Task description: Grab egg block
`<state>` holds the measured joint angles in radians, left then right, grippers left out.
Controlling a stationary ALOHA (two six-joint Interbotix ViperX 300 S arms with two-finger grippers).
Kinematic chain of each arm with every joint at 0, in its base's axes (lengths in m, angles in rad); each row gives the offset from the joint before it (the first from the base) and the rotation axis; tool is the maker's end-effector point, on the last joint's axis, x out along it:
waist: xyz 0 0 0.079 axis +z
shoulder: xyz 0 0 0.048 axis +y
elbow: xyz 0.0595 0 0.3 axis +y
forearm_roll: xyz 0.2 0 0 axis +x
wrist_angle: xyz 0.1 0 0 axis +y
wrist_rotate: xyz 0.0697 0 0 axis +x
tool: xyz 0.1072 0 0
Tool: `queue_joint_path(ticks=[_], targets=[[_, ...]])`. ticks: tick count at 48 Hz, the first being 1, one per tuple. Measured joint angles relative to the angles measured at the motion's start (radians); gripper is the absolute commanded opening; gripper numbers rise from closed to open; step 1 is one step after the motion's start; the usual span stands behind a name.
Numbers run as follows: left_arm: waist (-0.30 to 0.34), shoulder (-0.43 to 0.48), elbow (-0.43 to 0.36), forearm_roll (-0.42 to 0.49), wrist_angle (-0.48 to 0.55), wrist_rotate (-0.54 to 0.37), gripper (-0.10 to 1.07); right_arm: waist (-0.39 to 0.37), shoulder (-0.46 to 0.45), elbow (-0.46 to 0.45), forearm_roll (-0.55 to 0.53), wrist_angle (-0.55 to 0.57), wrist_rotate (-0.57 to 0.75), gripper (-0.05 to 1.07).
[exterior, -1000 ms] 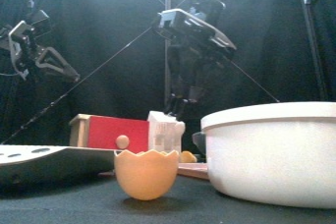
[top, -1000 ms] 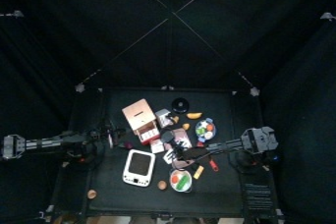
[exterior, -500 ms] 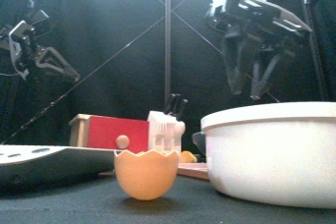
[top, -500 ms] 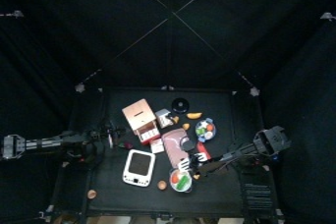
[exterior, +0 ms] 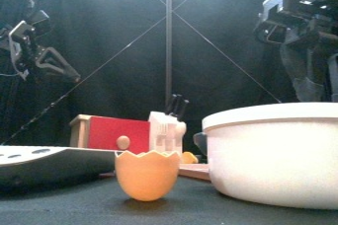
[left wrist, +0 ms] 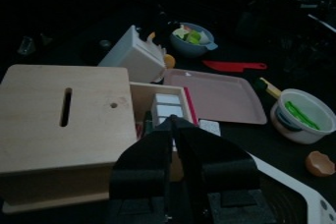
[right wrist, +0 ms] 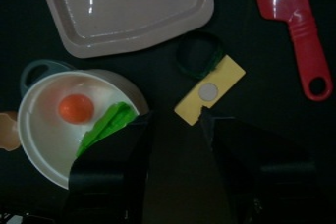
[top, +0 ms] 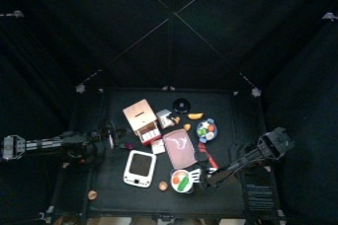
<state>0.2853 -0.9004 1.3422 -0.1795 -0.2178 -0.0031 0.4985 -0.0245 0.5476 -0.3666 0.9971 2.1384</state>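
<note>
Right pincer (right wrist: 188, 135), mostly open, has swung toward 5 o'clock, now above the white egg-holding bowl (right wrist: 53, 135); left pincer (left wrist: 175, 141) unchanged, partly open.

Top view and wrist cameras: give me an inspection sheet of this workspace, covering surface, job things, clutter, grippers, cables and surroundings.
Surface: black table, things crowded around its middle.
Job's things: egg block, upright near the front edge beside the white bowl, not gripped.
Clutter: pink tray, wooden box, red utensil, yellow cheese slice.
Grippers: left gripper partly open, empty, facing the wooden box; right gripper above the white bowl and yellow cheese slice.
Cables: nothing seen.
Surroundings: black curtains.
</note>
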Motion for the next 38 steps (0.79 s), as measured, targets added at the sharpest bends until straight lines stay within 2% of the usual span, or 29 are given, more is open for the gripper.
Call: queue_joint_path(ticks=[16, 26, 38], targets=[[0.0, 0.0, 0.0, 0.0, 0.002, 0.0, 0.51, 0.002, 0.035, 0.107, 0.031, -0.14, 0.089, 0.83], [0.0, 0.0, 0.0, -0.003, 0.002, 0.0, 0.51, 0.002, 0.038, 0.138, 0.035, -0.153, 0.092, 0.91], [0.0, 0.0, 0.0, -0.006, 0.002, 0.0, 0.51, -0.029, 0.06, 0.147, 0.026, -0.17, 0.092, 0.92]])
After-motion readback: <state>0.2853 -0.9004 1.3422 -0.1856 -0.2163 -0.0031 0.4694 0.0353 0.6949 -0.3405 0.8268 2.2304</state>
